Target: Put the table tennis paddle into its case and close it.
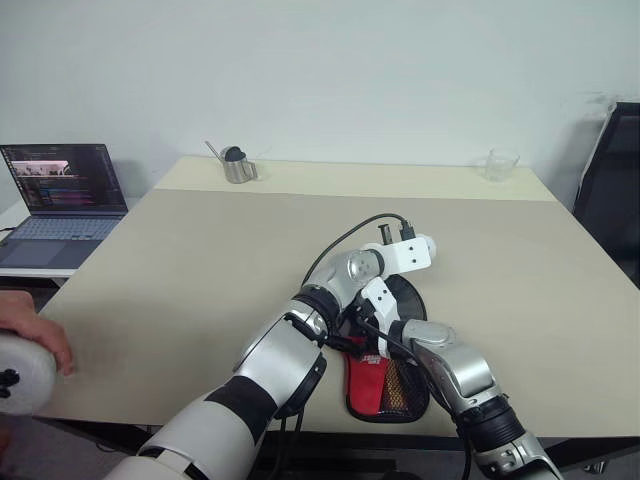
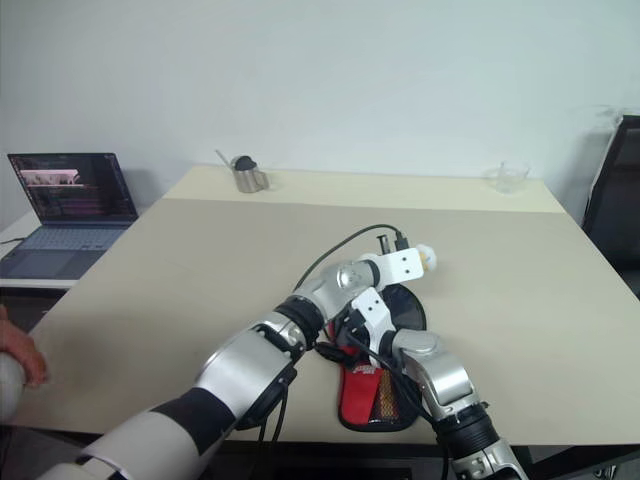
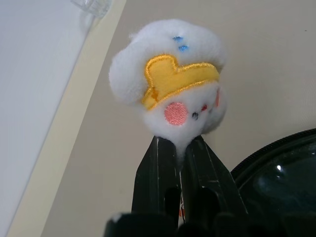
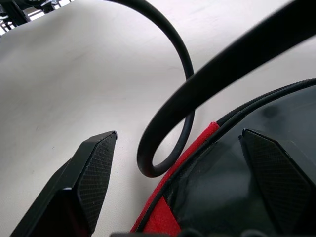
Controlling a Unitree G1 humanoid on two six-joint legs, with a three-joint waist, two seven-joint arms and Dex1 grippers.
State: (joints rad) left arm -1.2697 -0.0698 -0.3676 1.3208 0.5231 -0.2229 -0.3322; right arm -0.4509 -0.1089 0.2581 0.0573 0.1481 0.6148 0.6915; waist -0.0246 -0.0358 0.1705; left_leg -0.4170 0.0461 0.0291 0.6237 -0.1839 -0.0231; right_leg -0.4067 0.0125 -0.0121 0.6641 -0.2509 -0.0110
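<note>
laptop point(image 1: 62, 200), metal cup point(image 1: 238, 166), glass point(image 1: 501, 163), chair point(image 1: 612, 190).

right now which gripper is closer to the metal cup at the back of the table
Left. The left gripper, shut on a white plush charm, reaches farther toward the metal cup; the right gripper sits open, nearer the table's front edge, over the case.

Both arms are clad in glossy silver-grey shells with black bands at the joints. White bracket plates are mounted at the wrists. A black cable is looped above the left wrist, ending in what may be a plug. The right tool point(image 4: 177, 173) is fitted with black wedge-shaped fingers point(image 4: 94, 173), cross-hatched on their pads.
</note>
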